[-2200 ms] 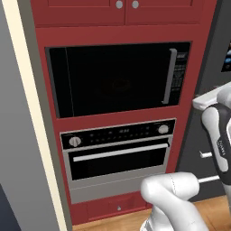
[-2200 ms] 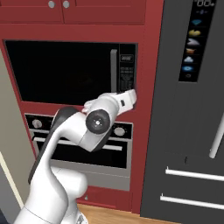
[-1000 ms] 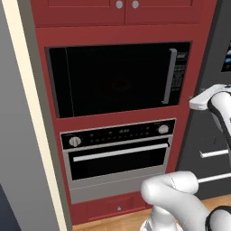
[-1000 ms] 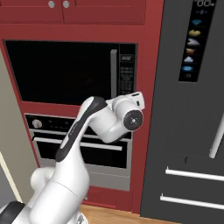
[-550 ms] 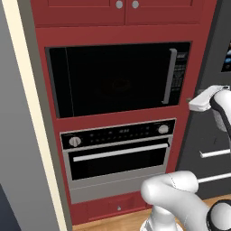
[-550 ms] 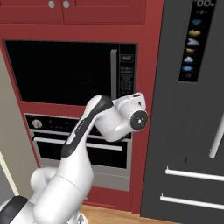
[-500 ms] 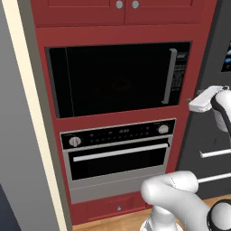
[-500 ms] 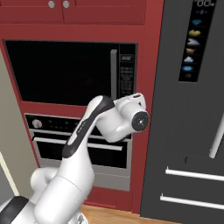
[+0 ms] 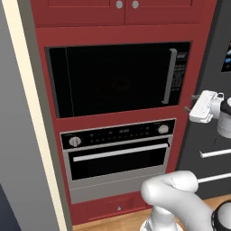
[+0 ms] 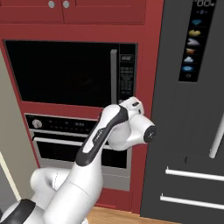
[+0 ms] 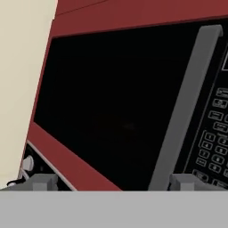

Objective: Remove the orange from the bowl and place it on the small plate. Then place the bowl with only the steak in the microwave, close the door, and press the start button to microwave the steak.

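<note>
With your hand (image 11: pixel 111 181) spread wide and holding nothing, take the closed door (image 9: pixel 113 79) by its stiff vertical handle (image 9: pixel 170 76) beside the button panel (image 9: pixel 180 72); expect hinged, moderate resistance.

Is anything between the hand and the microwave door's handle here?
Nothing visible. The open hand faces the closed door, and its vertical handle rises just by the right finger tip, with only open air between.
</note>
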